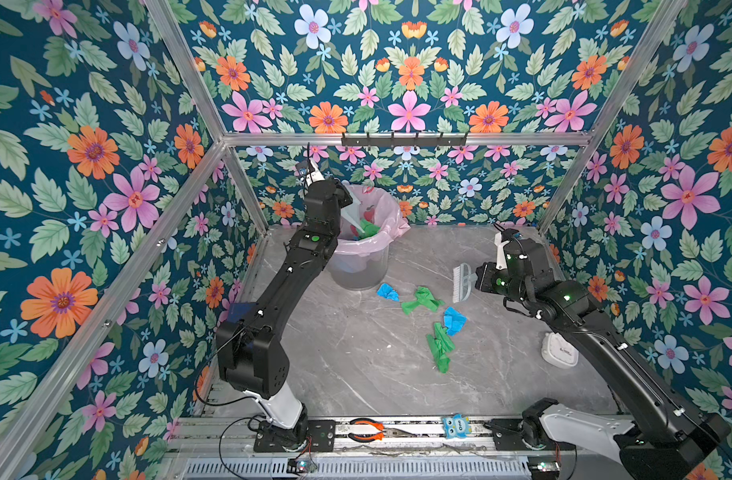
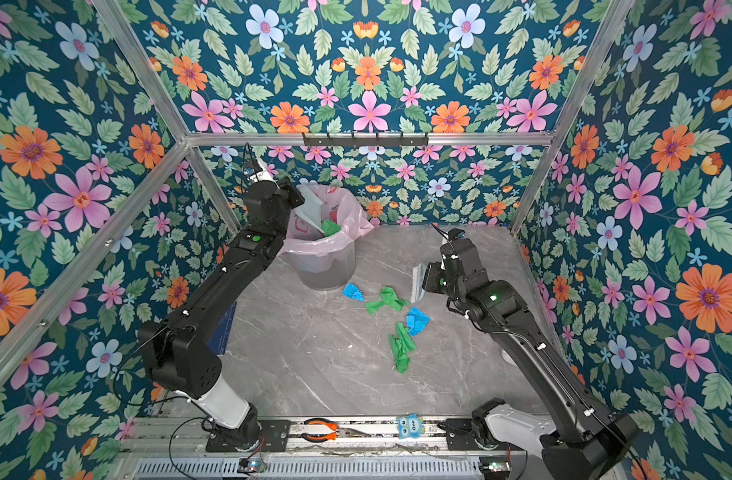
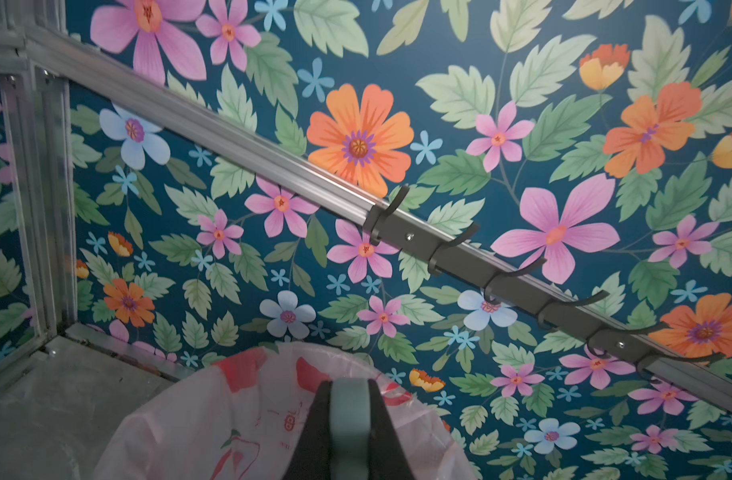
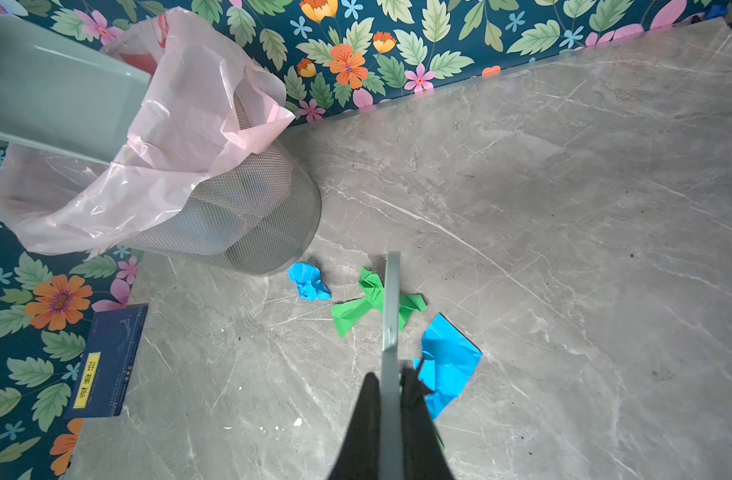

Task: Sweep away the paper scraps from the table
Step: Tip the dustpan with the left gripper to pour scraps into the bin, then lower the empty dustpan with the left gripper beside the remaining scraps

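Observation:
Several crumpled paper scraps lie on the grey marble table (image 1: pixel 356 365): a blue one (image 1: pixel 388 292), a green one (image 1: pixel 422 300), a second blue one (image 1: pixel 454 320) and a long green one (image 1: pixel 441 347). My left gripper (image 3: pixel 349 384) is shut on the handle of a pale green dustpan (image 1: pixel 353 214), tilted into the pink-lined mesh bin (image 1: pixel 360 266). Green paper (image 1: pixel 370 228) lies inside the bin. My right gripper (image 4: pixel 391 378) is shut on a pale brush (image 1: pixel 464 282), held just right of the scraps, bristles toward the table.
A white round device (image 1: pixel 559 351) sits by the right arm. Orange-handled pliers (image 1: pixel 366 430) and a blue owl figure (image 1: pixel 455 426) lie on the front rail. A dark blue box (image 4: pixel 106 361) sits at the table's left edge. A hook rack (image 1: pixel 403 140) hangs on the back rail.

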Motion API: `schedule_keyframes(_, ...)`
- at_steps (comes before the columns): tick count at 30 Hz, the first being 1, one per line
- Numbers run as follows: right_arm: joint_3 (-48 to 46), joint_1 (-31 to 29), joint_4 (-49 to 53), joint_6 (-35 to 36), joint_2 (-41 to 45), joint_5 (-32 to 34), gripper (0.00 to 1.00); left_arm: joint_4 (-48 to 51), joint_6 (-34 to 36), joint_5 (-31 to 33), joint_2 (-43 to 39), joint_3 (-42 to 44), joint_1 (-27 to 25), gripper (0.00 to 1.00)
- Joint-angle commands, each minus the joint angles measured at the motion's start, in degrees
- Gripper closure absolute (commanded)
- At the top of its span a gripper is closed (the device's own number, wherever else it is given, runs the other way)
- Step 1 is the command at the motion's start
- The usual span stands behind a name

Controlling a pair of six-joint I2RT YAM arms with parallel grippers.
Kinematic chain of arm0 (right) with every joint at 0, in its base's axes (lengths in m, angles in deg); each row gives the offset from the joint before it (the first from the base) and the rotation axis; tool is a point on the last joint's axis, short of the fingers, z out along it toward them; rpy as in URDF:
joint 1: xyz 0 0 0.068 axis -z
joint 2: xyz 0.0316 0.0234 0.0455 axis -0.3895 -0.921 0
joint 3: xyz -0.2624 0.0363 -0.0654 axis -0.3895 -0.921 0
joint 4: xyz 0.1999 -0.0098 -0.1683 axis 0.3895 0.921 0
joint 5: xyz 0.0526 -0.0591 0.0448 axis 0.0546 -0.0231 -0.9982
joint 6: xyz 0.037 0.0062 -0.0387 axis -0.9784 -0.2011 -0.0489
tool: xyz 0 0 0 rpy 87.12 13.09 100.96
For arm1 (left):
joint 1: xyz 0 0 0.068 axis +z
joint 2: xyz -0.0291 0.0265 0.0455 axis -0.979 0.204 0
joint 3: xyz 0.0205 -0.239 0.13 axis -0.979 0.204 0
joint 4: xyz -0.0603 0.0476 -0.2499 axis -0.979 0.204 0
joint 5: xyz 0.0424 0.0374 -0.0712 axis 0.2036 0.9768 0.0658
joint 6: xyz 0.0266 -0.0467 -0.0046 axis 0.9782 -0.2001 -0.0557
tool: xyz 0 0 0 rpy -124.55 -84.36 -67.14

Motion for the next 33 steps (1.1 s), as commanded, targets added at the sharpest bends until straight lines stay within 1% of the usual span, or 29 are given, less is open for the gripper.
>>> schedule_keyframes(1, 0.7, 0.0, -1.7, 1.6, -0.5, -0.1, 1.0, 0.2, 6.6, 4.2, -0.4, -2.8, -0.9, 1.0)
schedule_keyframes(4, 1.1, 0.1, -1.7, 2.7, -1.0, 0.2, 1.0, 0.3, 8.1, 3.5, -3.3, -3.6, -1.5, 1.0)
schedule_keyframes(7, 2.3, 0.4, -0.7, 4.6, -1.5, 1.0, 1.0, 2.3, 7.8, 0.2, -8.6, -3.1, -2.4, 1.0)
schedule_keyframes(12, 3.6, 1.0, 1.3, 8.6, -2.4, 3.9, 1.0, 9.7, 0.3, -11.3, -18.9, 2.5, -3.7, 1.0)
schedule_keyframes(16, 2.9, 1.3, 2.6, 10.7, -2.8, 6.2, 1.0, 16.4, -6.2, -20.3, -24.6, 7.4, -4.9, 1.0)
schedule_keyframes(18, 2.5, 1.4, 3.2, 11.5, -2.9, 6.9, 1.0, 16.7, -10.1, -23.0, -28.4, 12.4, -5.8, 1.0)
schedule_keyframes(20, 2.1, 1.4, 3.9, 11.9, -3.2, 7.6, 1.0, 16.8, -12.5, -23.9, -31.9, 17.0, -6.9, 1.0)
schedule_keyframes(25, 0.8, 1.5, 5.0, 11.9, -4.5, 7.7, 1.0, 12.6, -20.2, -27.6, -39.2, 29.9, -7.7, 1.0)
schedule_keyframes(27, -0.1, 1.6, 4.8, 11.6, -5.1, 7.8, 1.0, 10.0, -22.6, -28.0, -41.3, 35.6, -7.9, 1.0)
schedule_keyframes(28, -0.5, 1.7, 4.7, 11.6, -5.3, 7.7, 1.0, 7.5, -23.7, -28.5, -42.1, 38.4, -8.0, 1.0)
schedule_keyframes(31, -2.1, 2.4, 4.1, 10.8, -5.5, 7.0, 1.0, -6.0, -29.4, -30.1, -44.3, 51.3, -8.4, 1.0)
schedule_keyframes(33, -3.7, 3.1, 3.1, 10.2, -4.9, 6.3, 1.0, -13.5, -32.9, -28.8, -44.2, 58.7, -9.4, 1.0)
